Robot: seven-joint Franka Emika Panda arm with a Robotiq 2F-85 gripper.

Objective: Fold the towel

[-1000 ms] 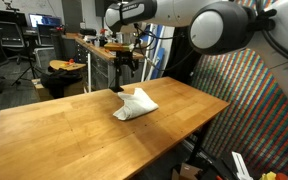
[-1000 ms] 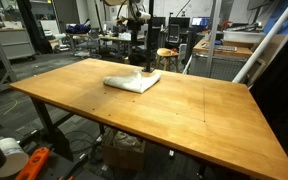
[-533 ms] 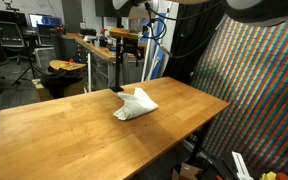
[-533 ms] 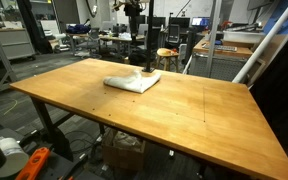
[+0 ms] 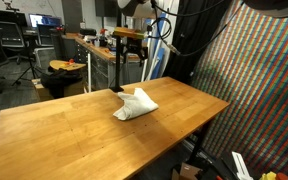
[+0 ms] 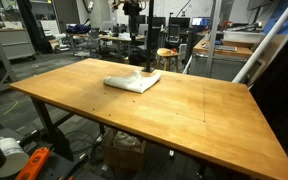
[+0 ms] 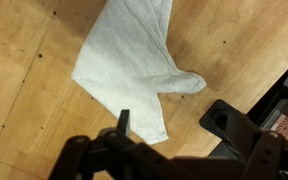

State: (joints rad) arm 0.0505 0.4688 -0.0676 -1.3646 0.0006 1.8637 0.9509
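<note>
The white towel (image 5: 136,104) lies crumpled and partly folded near the far edge of the wooden table (image 5: 84,135). It also shows in an exterior view (image 6: 132,81) and in the wrist view (image 7: 129,60), where one corner sticks out like a flap. My gripper (image 7: 174,122) is open and empty, high above the towel and the bare wood beside it. In both exterior views only the arm's lower part shows at the top edge (image 6: 132,8).
The table's far edge runs just behind the towel. Beyond it stand a workbench (image 5: 104,45), a stool (image 6: 167,55) and lab clutter. A colourful patterned panel (image 5: 259,90) stands past the table's side. A cardboard box sits under the table (image 6: 124,150).
The gripper has risen higher above the towel and still shows near the top of both exterior views. The towel has not moved.
</note>
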